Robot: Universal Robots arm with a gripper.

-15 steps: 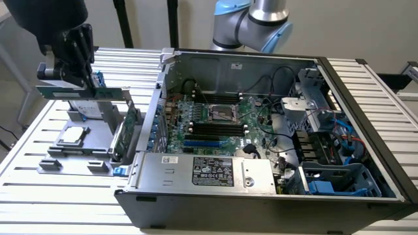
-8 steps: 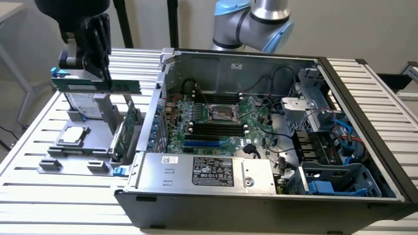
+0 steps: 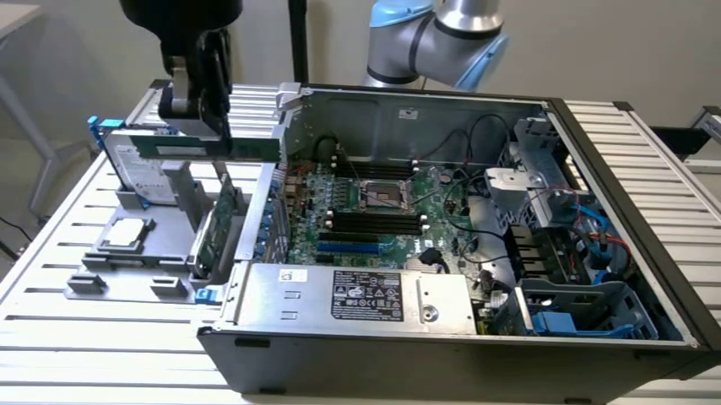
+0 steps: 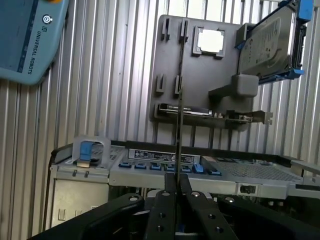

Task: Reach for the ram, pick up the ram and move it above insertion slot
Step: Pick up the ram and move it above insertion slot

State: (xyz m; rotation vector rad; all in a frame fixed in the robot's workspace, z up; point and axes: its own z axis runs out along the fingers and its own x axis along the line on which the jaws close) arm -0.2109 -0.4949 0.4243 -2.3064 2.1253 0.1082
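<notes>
Open computer case (image 3: pixel 474 337) on the slatted counter (image 3: pixel 67 337), black insertion slot (image 3: pixel 366 221) on its motherboard. Grey parts holder (image 3: pixel 147 245) beside it, toward the exterior view's left. Above that holder, jaws (image 4: pixel 175 192) closed on the ram (image 3: pixel 197 149), lifted clear, edge-on from the wrist.

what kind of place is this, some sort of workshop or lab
Probably a robotics lab bench set up for computer assembly: an open computer case with its motherboard bared sits on a slatted metal table, beside a grey parts fixture, while the gripper grips the ram.
</notes>
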